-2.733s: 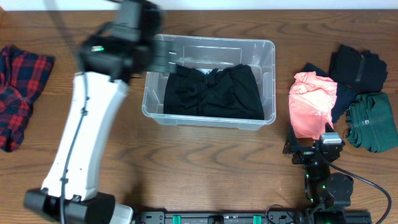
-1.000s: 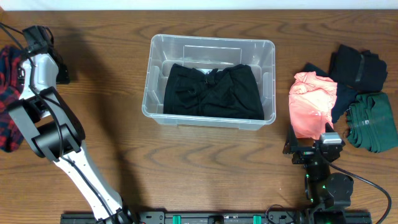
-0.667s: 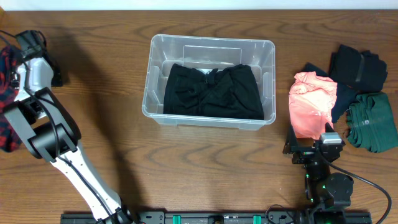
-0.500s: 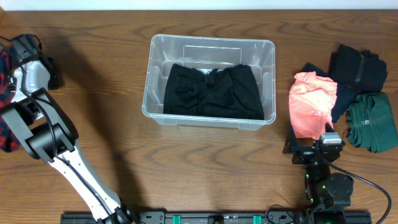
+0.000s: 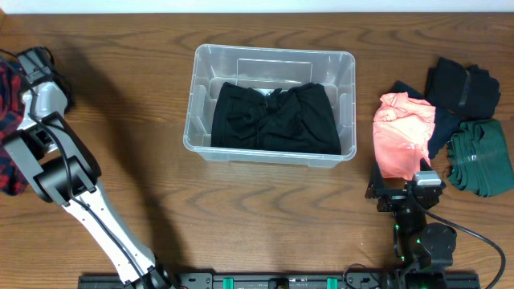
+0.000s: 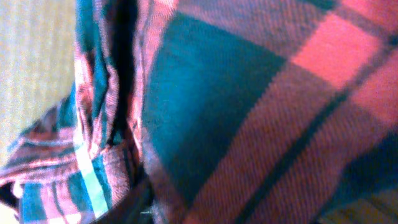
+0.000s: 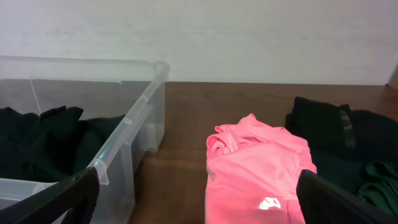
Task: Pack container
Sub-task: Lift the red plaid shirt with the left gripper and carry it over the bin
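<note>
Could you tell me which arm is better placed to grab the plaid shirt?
Left: the left gripper is at the plaid shirt, filling its wrist view; the right gripper sits beside the pink garment.

The left arm (image 5: 90,210) is showing long white shells between rounded black joints (image 5: 56,172), a thin black wire (image 5: 103,229) running along the lower shell, and a smaller white cover near its tip is ending in black. The right arm (image 5: 418,223) is looking compact and all black, with small green lights glowing on it and a black cable (image 5: 483,238) curving out beside it. The right pincer (image 7: 198,180) is showing two black, wedge-shaped fingers (image 7: 65,198). A black rail (image 5: 281,282) with green clips is carrying both bases
</note>
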{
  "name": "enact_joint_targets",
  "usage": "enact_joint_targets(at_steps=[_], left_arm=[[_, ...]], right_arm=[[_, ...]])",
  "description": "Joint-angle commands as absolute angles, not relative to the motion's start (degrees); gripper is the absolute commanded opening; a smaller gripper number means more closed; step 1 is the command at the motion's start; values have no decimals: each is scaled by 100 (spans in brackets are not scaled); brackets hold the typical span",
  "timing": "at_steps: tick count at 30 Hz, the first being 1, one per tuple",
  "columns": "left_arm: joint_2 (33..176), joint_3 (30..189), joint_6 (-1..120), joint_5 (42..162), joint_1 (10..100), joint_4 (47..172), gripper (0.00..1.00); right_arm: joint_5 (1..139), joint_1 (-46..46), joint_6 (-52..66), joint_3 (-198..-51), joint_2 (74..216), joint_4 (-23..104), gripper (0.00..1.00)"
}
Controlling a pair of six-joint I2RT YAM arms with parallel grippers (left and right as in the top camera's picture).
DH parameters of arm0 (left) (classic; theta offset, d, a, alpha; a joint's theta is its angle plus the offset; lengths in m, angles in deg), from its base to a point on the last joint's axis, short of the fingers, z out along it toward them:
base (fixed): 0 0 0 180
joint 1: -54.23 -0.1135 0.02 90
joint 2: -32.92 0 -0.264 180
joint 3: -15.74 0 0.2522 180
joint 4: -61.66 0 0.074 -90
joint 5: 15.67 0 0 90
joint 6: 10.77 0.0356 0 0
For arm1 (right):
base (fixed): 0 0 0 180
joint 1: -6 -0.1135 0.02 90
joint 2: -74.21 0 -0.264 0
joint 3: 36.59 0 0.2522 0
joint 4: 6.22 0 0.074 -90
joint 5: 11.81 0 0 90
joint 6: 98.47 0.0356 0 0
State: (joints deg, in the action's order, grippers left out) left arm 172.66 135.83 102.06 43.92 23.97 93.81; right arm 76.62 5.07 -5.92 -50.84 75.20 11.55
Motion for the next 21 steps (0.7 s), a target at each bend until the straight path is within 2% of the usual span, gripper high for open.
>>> enact_joint_targets(at_steps=[1,2,4,10,12,15,21], left_arm=[[17428,13559,9968,4206,2351,9384,28],[17428,13559,9902,4156,2357,9410,19],[17425,13559,9767,3992,2381,9449,6],[17257,13561,9647,3719,2589,9611,6],[17063,13561,9273,3723,2698,9760,6],[16656,13561,8818,3834,2886,9965,6],[15583,13561,8748,4197,3393,10273,6]], right_arm=[[7665,463,-533,-5067,7500,1164,99],[7665,463,-533,-5067,7500,1164,99],[7662,463,-533,-5067,7500,1164,99],[7662,465,-533,-5067,7500,1164,99],[7665,463,-533,-5067,7500,1164,99],[7665,465,-533,-5067,7500,1164,99],[7665,463,-533,-5067,7500,1164,99]])
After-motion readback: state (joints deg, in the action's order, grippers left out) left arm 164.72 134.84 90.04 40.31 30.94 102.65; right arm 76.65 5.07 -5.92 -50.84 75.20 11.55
